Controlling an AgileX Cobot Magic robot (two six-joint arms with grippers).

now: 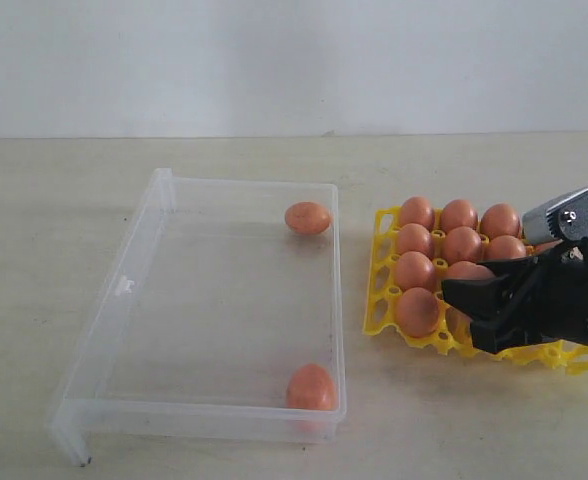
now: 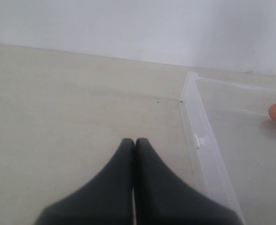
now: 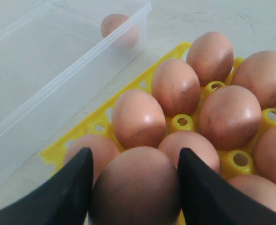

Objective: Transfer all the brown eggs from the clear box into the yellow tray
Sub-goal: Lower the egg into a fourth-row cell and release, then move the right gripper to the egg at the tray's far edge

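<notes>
– At the lower right of the exterior view, what is the right gripper (image 1: 474, 305) doing?

– It hangs over the near side of the yellow tray (image 1: 379, 290). The right wrist view shows its black fingers (image 3: 63, 192) set wide, one against each side of a brown egg (image 3: 135, 187), so the jaws are closed on that egg. I cannot tell whether the egg rests in a cup or hangs just above one.

– And the tray itself?

– It lies right of centre on the pale table (image 1: 54, 180), just beside the clear box (image 1: 124, 290) with a narrow gap between them. Brown eggs (image 1: 461, 243) fill its cups in tight rows. The gripper hides the cups towards the lower right.

– Where is the box, and what is in it?

– It fills the middle and left of the frame. Two eggs lie along its right-hand wall, well apart: an upper egg (image 1: 307, 217) in the upper right corner and a lower egg (image 1: 311, 387) in the lower right corner.

– The other arm?

– The exterior view does not show it. In its own wrist view the left gripper (image 2: 134, 141) has its jaws pressed together with nothing between them. It is above bare table, just outside a long wall of the box.
</notes>
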